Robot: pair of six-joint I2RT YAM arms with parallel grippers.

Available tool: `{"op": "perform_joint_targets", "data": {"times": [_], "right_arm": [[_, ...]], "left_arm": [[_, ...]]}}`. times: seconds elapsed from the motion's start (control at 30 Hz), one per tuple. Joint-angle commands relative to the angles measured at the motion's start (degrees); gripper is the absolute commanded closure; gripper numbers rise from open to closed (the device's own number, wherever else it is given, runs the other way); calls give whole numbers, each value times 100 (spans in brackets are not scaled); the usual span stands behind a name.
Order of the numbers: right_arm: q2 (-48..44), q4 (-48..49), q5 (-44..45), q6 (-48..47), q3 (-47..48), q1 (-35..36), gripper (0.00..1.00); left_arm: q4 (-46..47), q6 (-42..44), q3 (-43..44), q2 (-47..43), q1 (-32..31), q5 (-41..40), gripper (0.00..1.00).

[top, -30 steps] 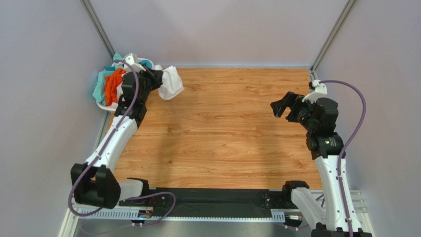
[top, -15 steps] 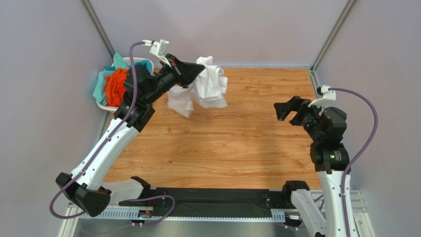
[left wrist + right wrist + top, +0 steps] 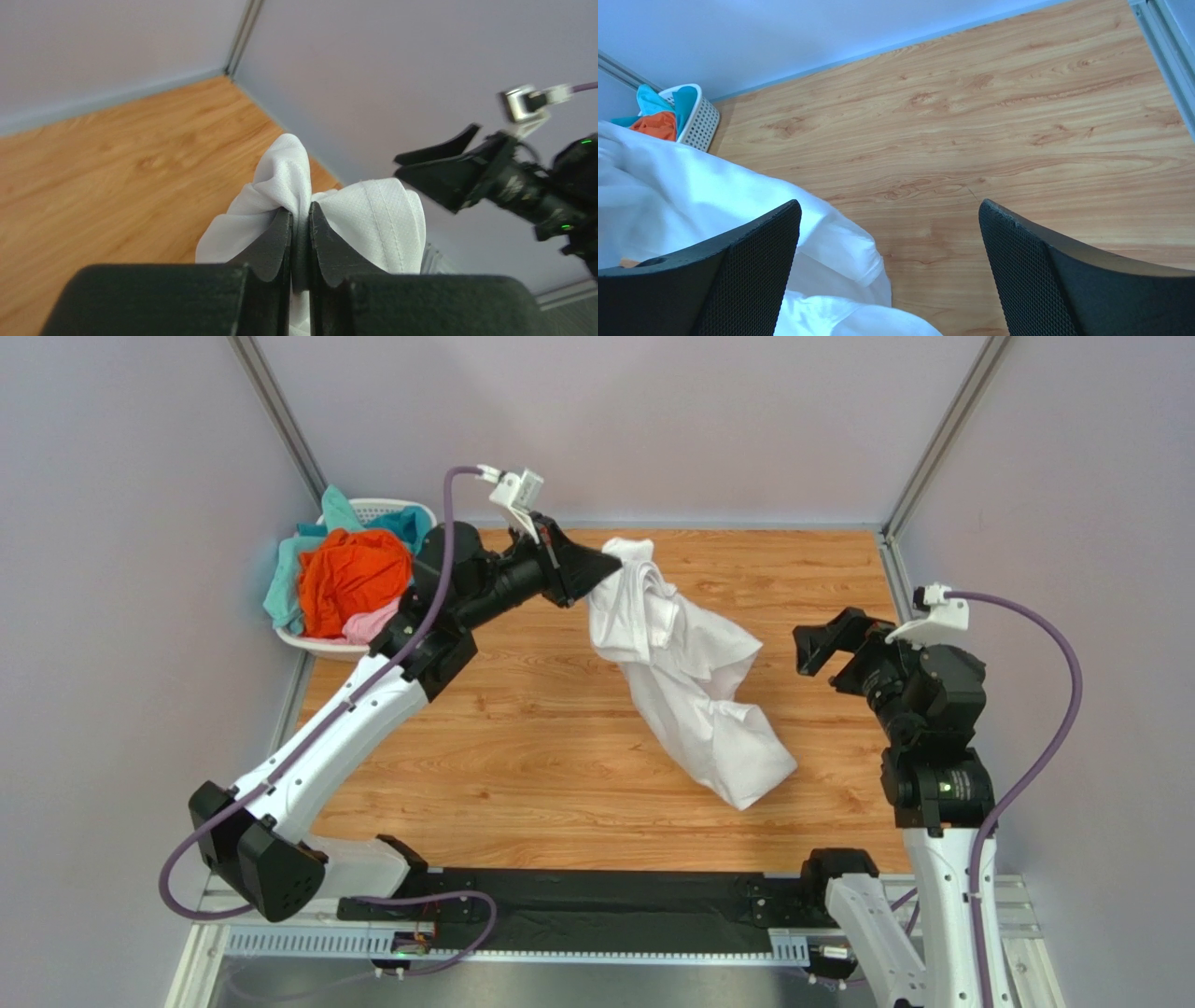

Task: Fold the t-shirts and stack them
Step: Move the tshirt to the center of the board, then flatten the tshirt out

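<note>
A white t-shirt (image 3: 687,672) hangs bunched from my left gripper (image 3: 606,567), which is shut on a fold of it above the back middle of the table. In the left wrist view the black jaws of my left gripper (image 3: 300,210) pinch the white cloth (image 3: 379,210) tightly. The shirt trails down and right, its lower end in the air above the wood. My right gripper (image 3: 828,644) stands open at the right with nothing between its fingers. In its wrist view the right gripper (image 3: 889,204) has the white t-shirt (image 3: 703,203) at its left finger. Orange (image 3: 351,574), teal (image 3: 295,567) and pink (image 3: 368,623) shirts lie heaped in the basket.
A white lattice basket (image 3: 372,511) sits at the back left corner, also seen far off in the right wrist view as a basket (image 3: 703,119). The wooden table (image 3: 533,742) is walled in by grey panels on three sides.
My left arm has lifted the white t-shirt away from the basket and swung it right over the table, where it has unfurled downward. The right gripper has drifted slightly right, still open.
</note>
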Motion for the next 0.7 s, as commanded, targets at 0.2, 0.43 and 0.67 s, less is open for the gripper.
{"op": "perform_joint_targets", "data": {"times": [0.2,0.43,0.67], "right_arm": [[1051,-261,-789,173,69,-15,1],[1692,-68,-597,191,-36,826,1],[2747,495,-122,692,-168,1883,1]], "left_arm": [[-1366,-646,-2410,-119,1153,-1469,0],[-2782,-479,-2956,-646,1189,-2396,0],[-2264,-883,-3993,-1201,541,-1119,0]]}}
